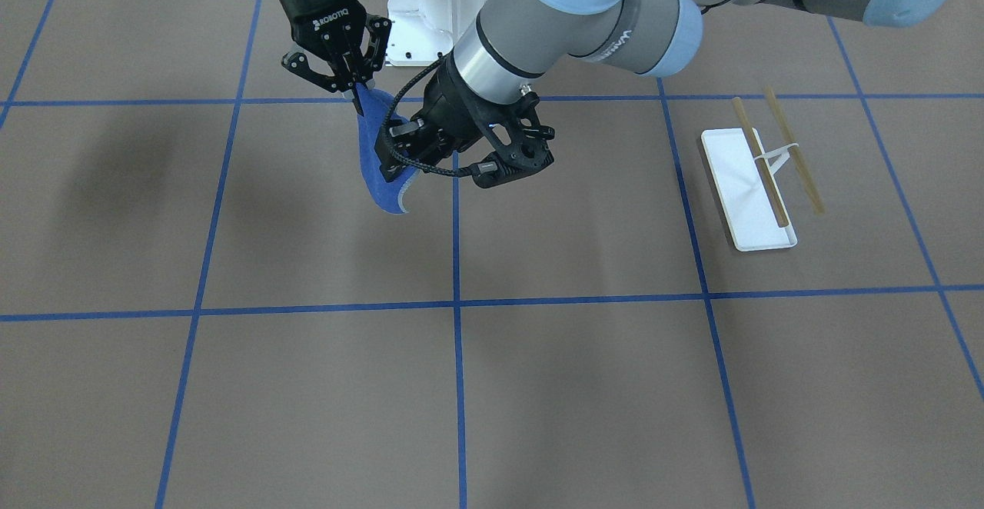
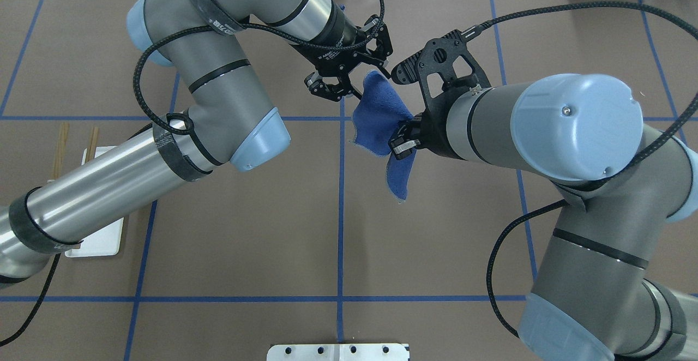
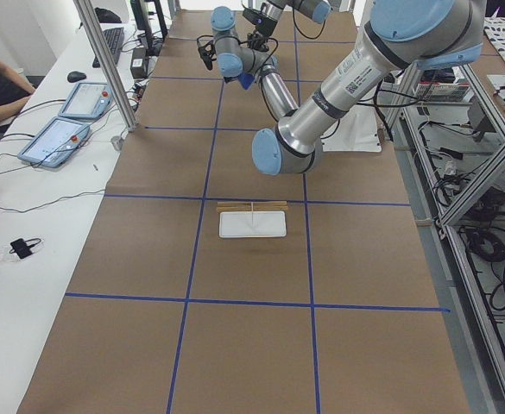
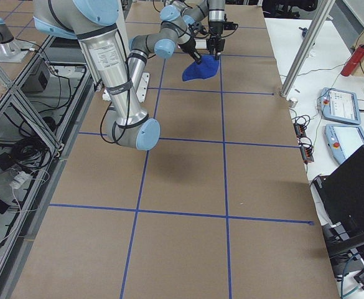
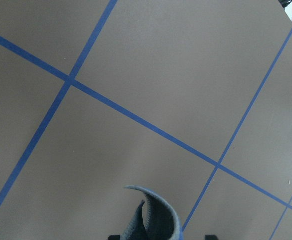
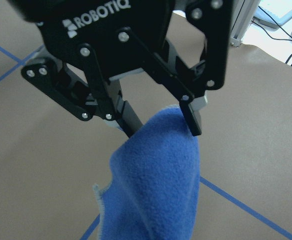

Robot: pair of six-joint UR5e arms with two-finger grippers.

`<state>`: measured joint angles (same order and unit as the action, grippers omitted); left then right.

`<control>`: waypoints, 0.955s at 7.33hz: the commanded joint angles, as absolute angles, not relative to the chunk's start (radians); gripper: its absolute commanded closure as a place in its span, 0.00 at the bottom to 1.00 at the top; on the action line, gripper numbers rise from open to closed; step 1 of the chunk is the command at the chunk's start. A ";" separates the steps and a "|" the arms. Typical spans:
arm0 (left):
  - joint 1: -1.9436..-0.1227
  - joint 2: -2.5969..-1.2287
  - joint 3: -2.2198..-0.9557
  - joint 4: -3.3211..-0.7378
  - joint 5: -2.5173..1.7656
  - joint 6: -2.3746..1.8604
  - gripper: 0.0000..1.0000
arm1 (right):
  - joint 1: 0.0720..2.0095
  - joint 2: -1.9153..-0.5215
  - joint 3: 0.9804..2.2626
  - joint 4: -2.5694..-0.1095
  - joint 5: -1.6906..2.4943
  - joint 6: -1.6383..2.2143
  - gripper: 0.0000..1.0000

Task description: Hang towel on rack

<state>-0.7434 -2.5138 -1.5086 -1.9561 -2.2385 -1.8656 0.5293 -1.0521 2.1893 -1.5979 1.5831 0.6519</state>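
Front view: towel (image 1: pixel 382 157) is held above the tabletop (image 1: pixel 538 386) by right gripper; right gripper (image 1: pixel 355 92) is clamped on its 12 o'clock corner, left gripper (image 1: pixel 401 151) is closing on its 3 o'clock edge. Rack (image 1: pixel 757 178) is seen well apart at 3 o'clock.

Overhead: towel (image 2: pixel 381 118) hangs from right gripper, next to open left gripper (image 2: pixel 357 89); rack (image 2: pixel 101 241) is mostly hidden at 9 o'clock.

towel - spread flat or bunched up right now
Bunched up: the towel hangs in folds off the table, pinched by the right gripper.
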 commanded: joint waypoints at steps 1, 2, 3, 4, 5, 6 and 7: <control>-0.744 -2.510 -1.512 -1.959 -2.240 -1.868 1.00 | 0.531 -1.058 2.192 -1.597 1.583 0.652 1.00; -0.745 -2.508 -1.514 -1.957 -2.240 -1.867 1.00 | 0.531 -1.061 2.192 -1.598 1.583 0.650 1.00; -0.746 -2.508 -1.514 -1.954 -2.240 -1.867 1.00 | 0.531 -1.066 2.194 -1.598 1.585 0.650 1.00; -0.752 -2.508 -1.516 -1.954 -2.240 -1.867 1.00 | 0.534 -1.071 2.195 -1.598 1.586 0.650 1.00; -0.771 -2.508 -1.519 -1.954 -2.241 -1.862 1.00 | 0.537 -1.087 2.207 -1.603 1.588 0.664 0.50; -0.796 -2.499 -1.525 -1.951 -2.249 -1.859 1.00 | 0.540 -1.144 2.256 -1.608 1.591 0.725 0.01; -0.810 -2.440 -1.578 -1.951 -2.252 -1.853 1.00 | 0.549 -1.208 2.307 -1.664 1.610 0.726 0.00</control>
<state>-0.7894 -2.4869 -1.5357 -1.9523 -2.2470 -1.8592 0.5408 -1.1394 2.2514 -1.6194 1.5943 0.7041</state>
